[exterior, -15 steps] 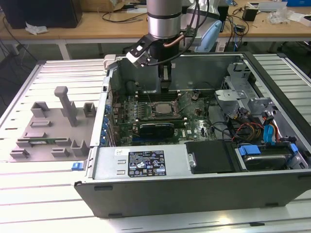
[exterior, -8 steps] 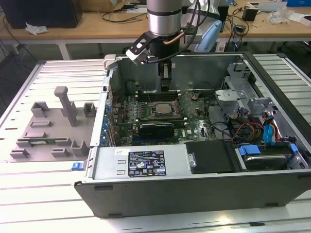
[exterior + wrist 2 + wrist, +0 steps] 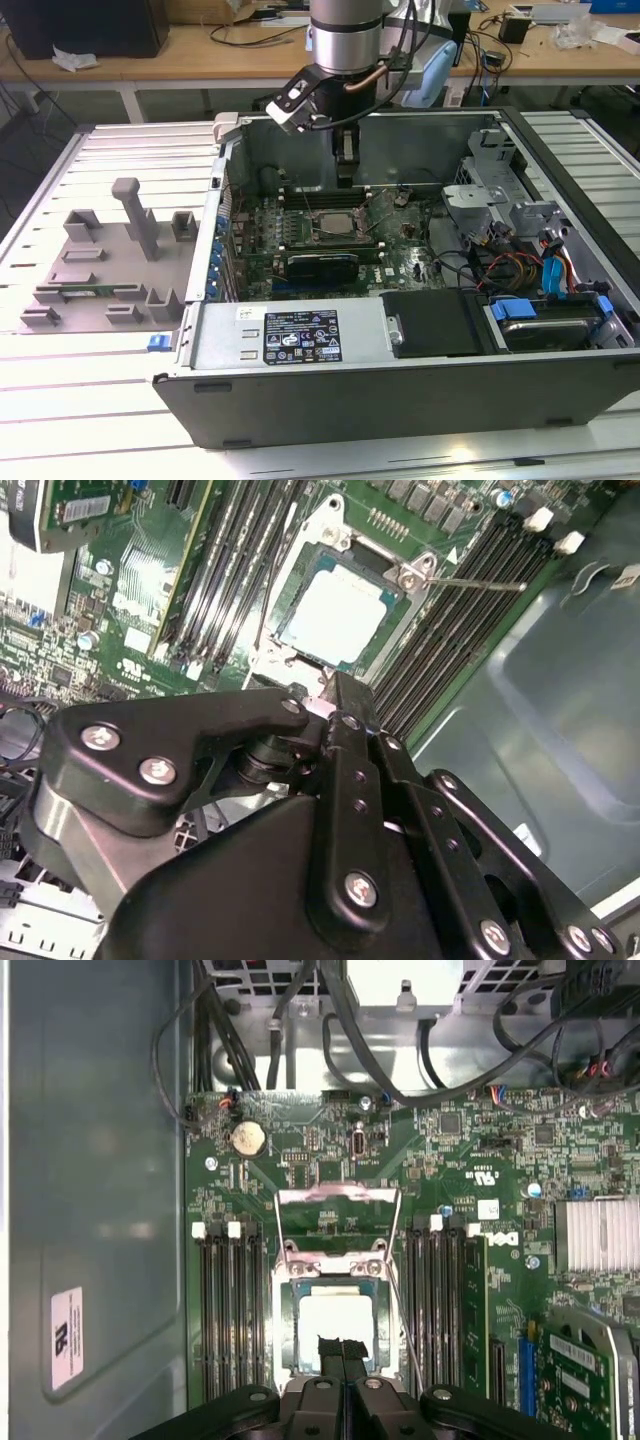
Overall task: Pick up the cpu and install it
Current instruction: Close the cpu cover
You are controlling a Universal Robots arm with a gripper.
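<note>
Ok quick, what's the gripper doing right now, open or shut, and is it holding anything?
Gripper: shut, holding nothing, poised above the cpu, which lies in the socket.

The cpu (image 3: pixel 335 1317) has a pale silver top with a darker rim, the motherboard (image 3: pixel 330 1160) is green with black memory slots (image 3: pixel 228 1310), the gripper (image 3: pixel 343 1348) black, the fixture tray (image 3: pixel 95 275) grey, the table (image 3: pixel 80 400) pale and ribbed in stripes.
</note>
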